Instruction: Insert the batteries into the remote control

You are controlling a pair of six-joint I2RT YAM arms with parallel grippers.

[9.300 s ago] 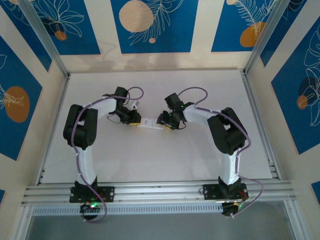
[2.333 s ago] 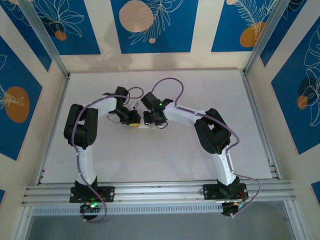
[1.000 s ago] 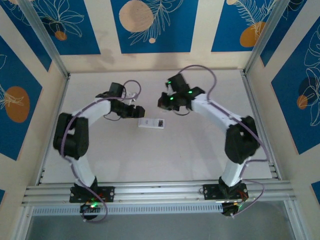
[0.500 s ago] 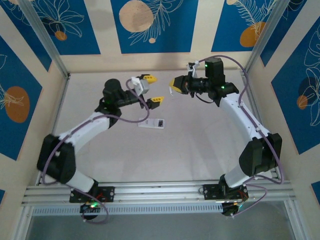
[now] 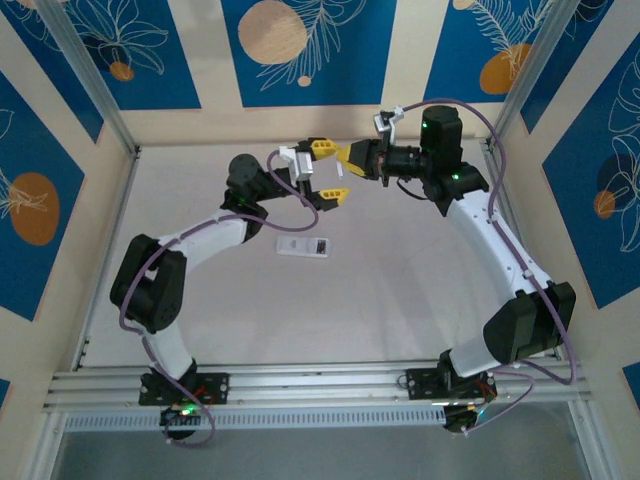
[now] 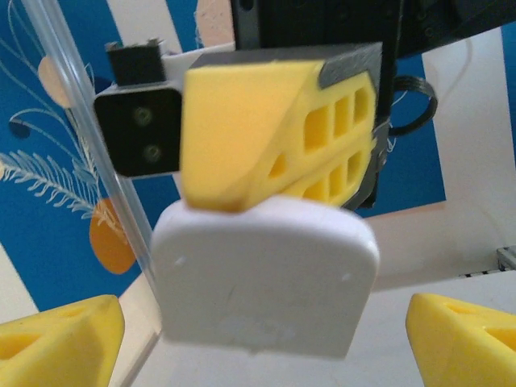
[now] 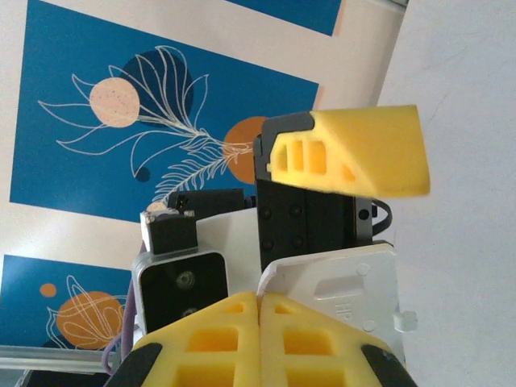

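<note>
Lying flat on the white table [image 5: 420, 300], the remote control [image 5: 302, 246] is nearer the arm bases than either gripper and touches neither. It is a small white slab with a dark patch toward its right end. I cannot tell what that patch is at this size, and I cannot make out the batteries.

Left gripper [image 5: 330, 172] is spread wide, nothing gripped between its fingers. Right gripper [image 5: 347, 160] meets it tip to tip near the far side of the table. Its fingers are pinched together on a white cover piece [image 5: 338, 175], held in the left gripper's gap.

Left wrist view: my own yellow fingertips [image 6: 56, 339] sit at both bottom corners, cut off by the frame. The cover piece [image 6: 266, 278] is smooth matte plastic with rounded corners, and the view is soft at this close range. Its top edge is hidden under the right gripper's yellow wedge fingers [image 6: 274, 129], which have cut-out windows.

Right wrist view: the closed right gripper [image 7: 260, 302] covers the cover's [image 7: 347, 282] lower edge. The moulded face shows faint raised marks and a small tab on the rim. One left finger [image 7: 355, 149] juts out above it.
</note>
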